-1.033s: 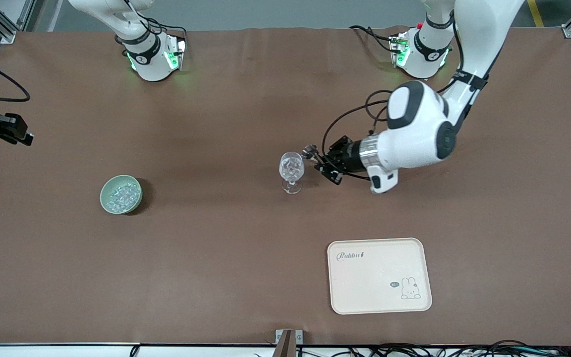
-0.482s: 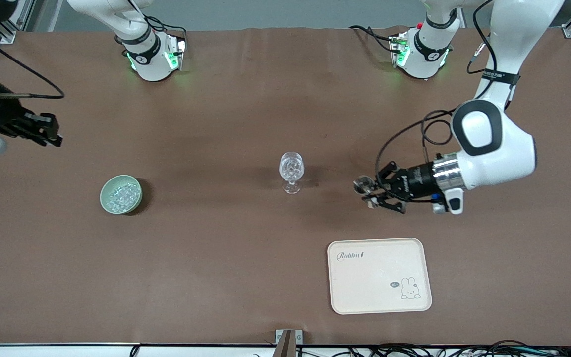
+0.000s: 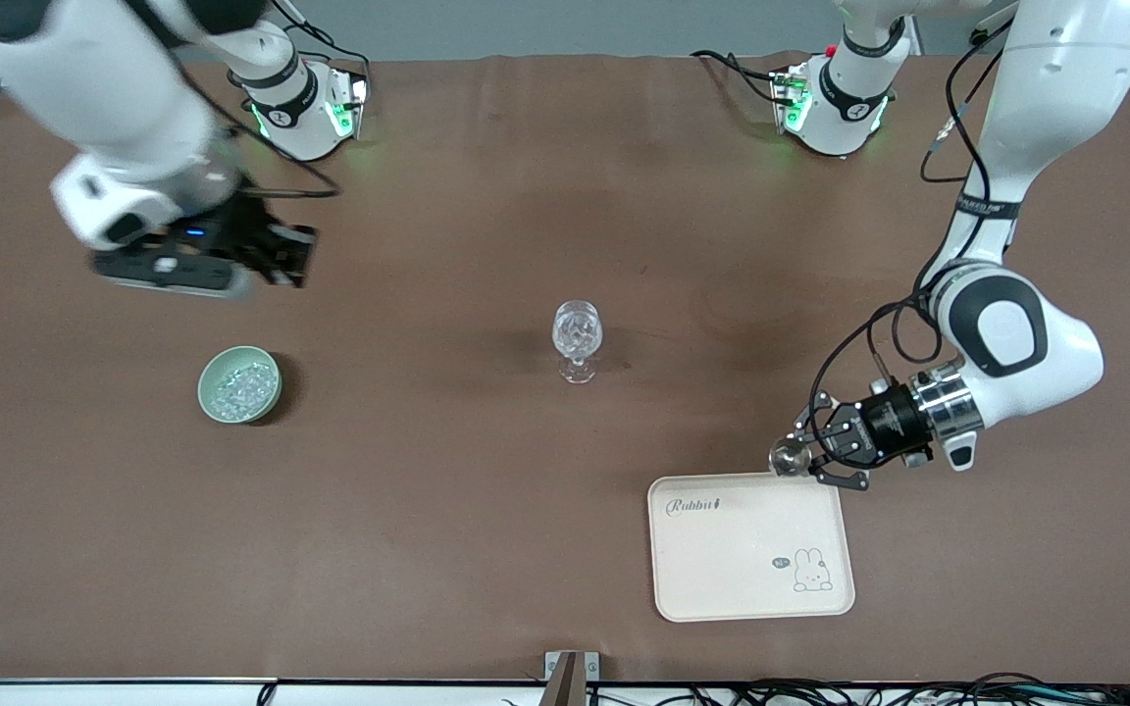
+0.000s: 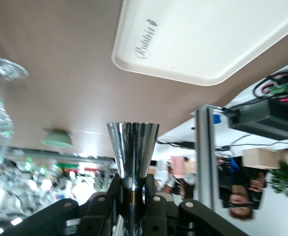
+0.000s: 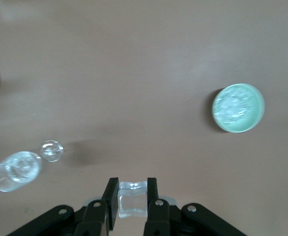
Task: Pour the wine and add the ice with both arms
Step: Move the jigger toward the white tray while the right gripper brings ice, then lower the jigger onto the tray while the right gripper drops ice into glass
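Note:
My left gripper is shut on a small silver jigger, the wine's vessel, over the cream tray's rim. In the left wrist view the jigger sticks out from the left gripper, and no liquid shows. My right gripper hangs over bare table between the right arm's base and the pale green bowl. The right wrist view shows it shut on a clear ice cube. More ice lies in the bowl. The faceted stemmed glass stands upright mid-table.
The cream tray with a rabbit print lies near the front edge, toward the left arm's end, with nothing on it. A brown cloth covers the table. Both arm bases stand along the back edge. A small metal bracket sits at the front edge.
The left arm carried the jigger away from beside the glass to the tray's rim. The right arm swung in from the table's end to over the table near the bowl.

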